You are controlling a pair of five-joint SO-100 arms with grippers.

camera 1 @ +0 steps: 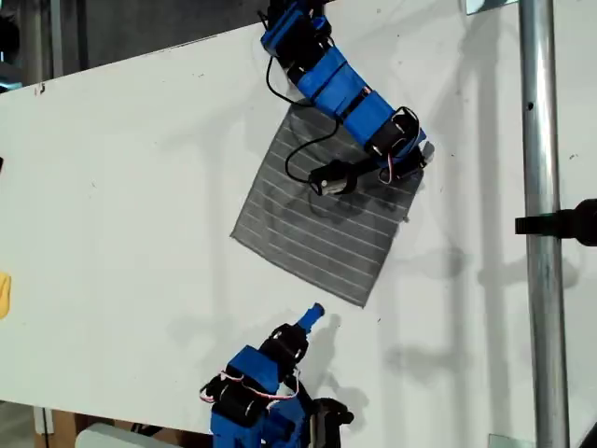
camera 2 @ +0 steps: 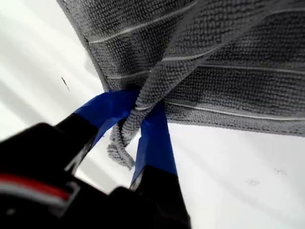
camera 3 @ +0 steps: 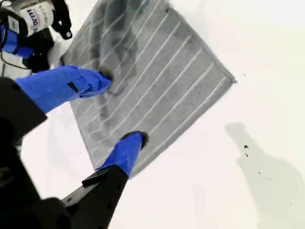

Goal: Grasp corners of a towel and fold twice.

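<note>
The grey striped towel (camera 1: 322,219) lies mostly flat on the white table (camera 1: 131,205), turned like a diamond. My first gripper (camera 1: 413,161) is at the towel's corner toward the exterior view's right, on the far side. In the first wrist view my first gripper (camera 2: 138,112) is shut on that bunched corner (camera 2: 121,143), and the towel (camera 2: 224,62) rises from the jaws. My second gripper (camera 1: 313,315) hovers just short of the towel's near corner (camera 1: 360,301). In the second wrist view my second gripper (camera 3: 119,109) is open with nothing between its fingers, and the towel (camera 3: 162,76) lies beyond it.
A metal pole (camera 1: 541,215) with a black clamp (camera 1: 560,224) stands at the exterior view's right. A yellow object (camera 1: 4,294) sits at that view's left edge. The first arm's body (camera 3: 26,24) shows beyond the towel in the second wrist view.
</note>
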